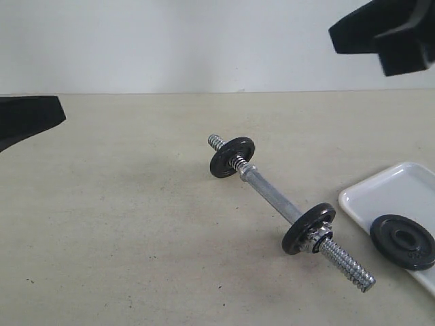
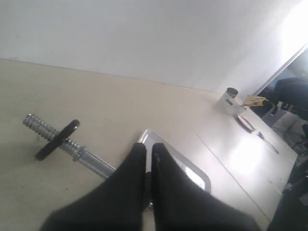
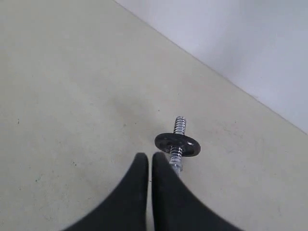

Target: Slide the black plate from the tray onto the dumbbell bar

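The black plate point(image 1: 403, 241) lies flat on the white tray point(image 1: 385, 192) at the right edge of the exterior view. The dumbbell bar point(image 1: 272, 195) lies diagonally on the table and carries two black discs, a far one point(image 1: 231, 157) and a near one point(image 1: 308, 229). My left gripper point(image 2: 149, 150) is shut and empty, up above the table, left of the bar point(image 2: 91, 163). My right gripper point(image 3: 148, 159) is also shut and empty, high up to the right of the bar's far disc point(image 3: 177, 143). The exterior view catches only the left gripper's point(image 1: 27, 119) and the right gripper's point(image 1: 387, 32) dark ends at its edges.
The beige tabletop point(image 1: 122, 224) runs back to a white wall. In the left wrist view a neighbouring table holds a small cup point(image 2: 230, 98) and a few loose items point(image 2: 246, 122).
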